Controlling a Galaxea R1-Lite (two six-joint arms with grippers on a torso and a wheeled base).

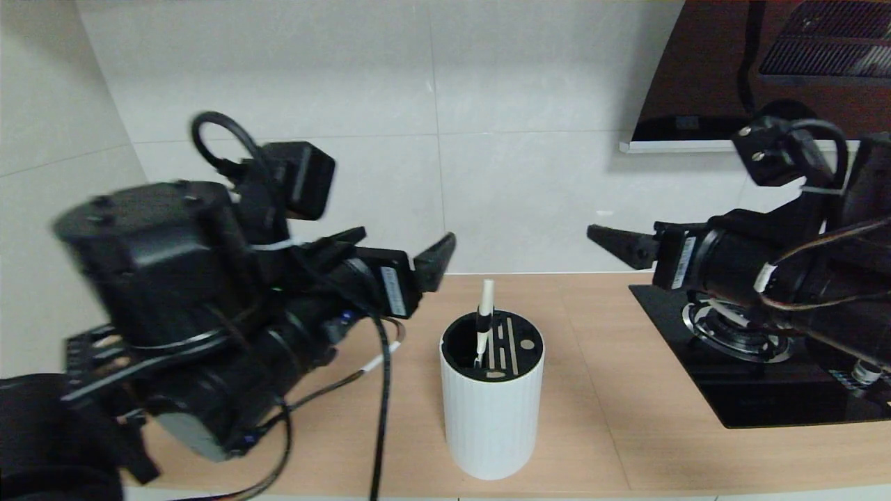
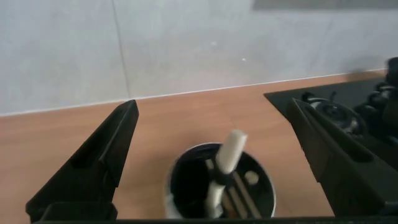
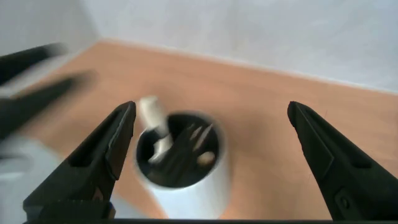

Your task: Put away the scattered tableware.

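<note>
A white-handled utensil (image 1: pixel 484 314) stood in the round opening of the black slotted top of a white ribbed holder (image 1: pixel 492 424), its long axis near upright, leaning a little, and its handle end rising clear of the rim. The holder sat on the wooden worktop (image 1: pixel 598 390), near the front edge and well apart from the black hob (image 1: pixel 766 396) on the robot's right. Both sets of jaws hung above the holder's height and faced each other across it, the left jaws released and spread wide, the right jaws likewise released, neither grasping anything. The utensil lay below and between them, nearer the left jaws, so the left arm (image 1: pixel 209 313) seemed better placed for any reach to it. The thin dark thing with a white band by the left arm was part of its cabling, though the arm hid most of it.
</note>
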